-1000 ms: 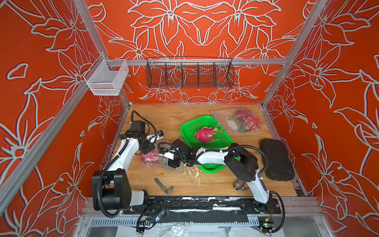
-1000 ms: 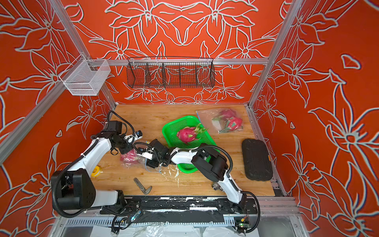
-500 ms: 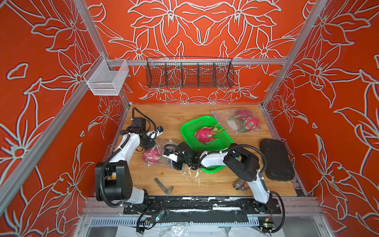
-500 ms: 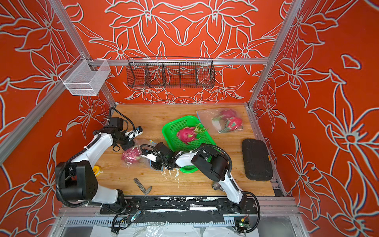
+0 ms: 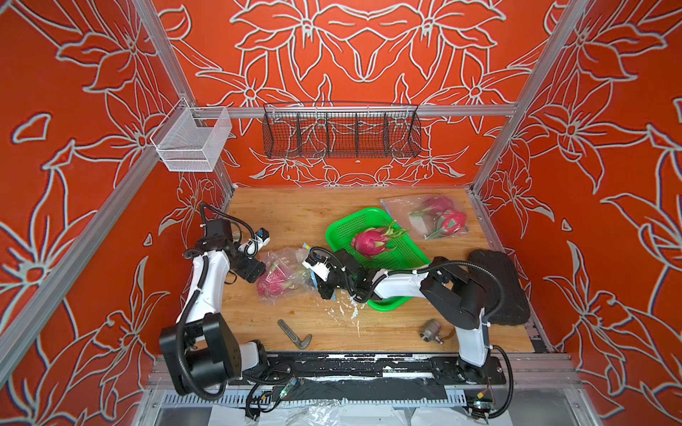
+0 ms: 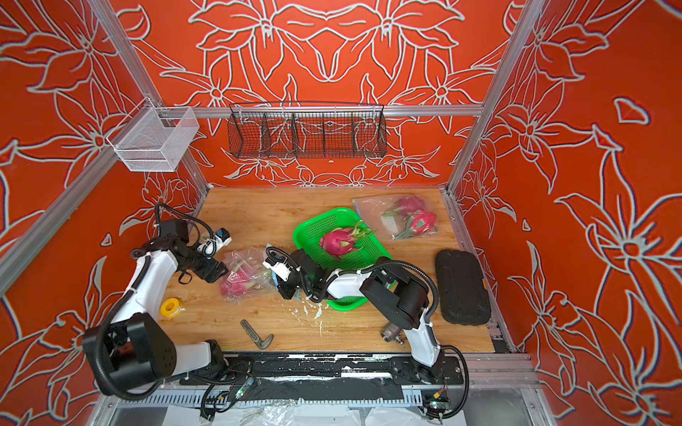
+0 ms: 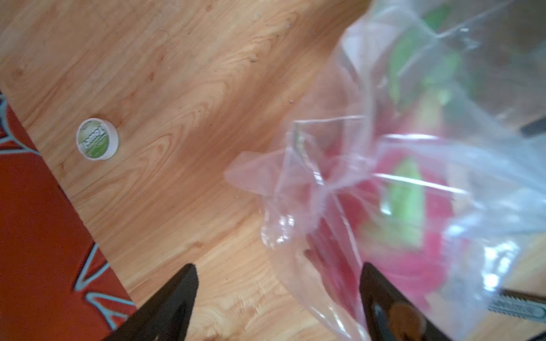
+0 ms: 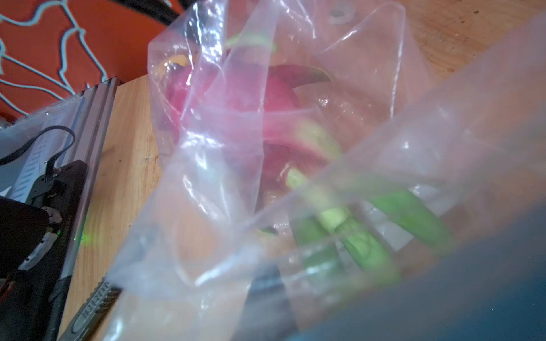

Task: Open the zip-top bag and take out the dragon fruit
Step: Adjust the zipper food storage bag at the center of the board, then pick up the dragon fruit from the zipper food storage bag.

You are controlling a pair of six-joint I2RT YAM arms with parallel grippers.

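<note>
A clear zip-top bag (image 5: 286,271) lies on the wooden table, left of centre, in both top views, with one pink dragon fruit (image 5: 271,286) inside. My left gripper (image 5: 255,272) stands open at the bag's left side. In the left wrist view its fingers (image 7: 379,298) are wide apart, with loose plastic (image 7: 310,212) against one of them. My right gripper (image 5: 321,284) is shut on the bag's right edge by the blue zip strip. Its wrist view is filled by plastic and the fruit (image 8: 274,124). A second dragon fruit (image 5: 371,241) lies in the green basket (image 5: 348,225).
Another bag (image 5: 437,217) holding two dragon fruit lies at the back right. A black pad (image 5: 498,287) is along the right edge. A metal L-shaped tool (image 5: 295,333) and a metal fitting (image 5: 430,330) lie near the front. A yellow tape roll (image 6: 171,306) sits by the left arm.
My left gripper has opened and let go of the bag. My right gripper has shut on the bag's right edge. The bag has shifted slightly.
</note>
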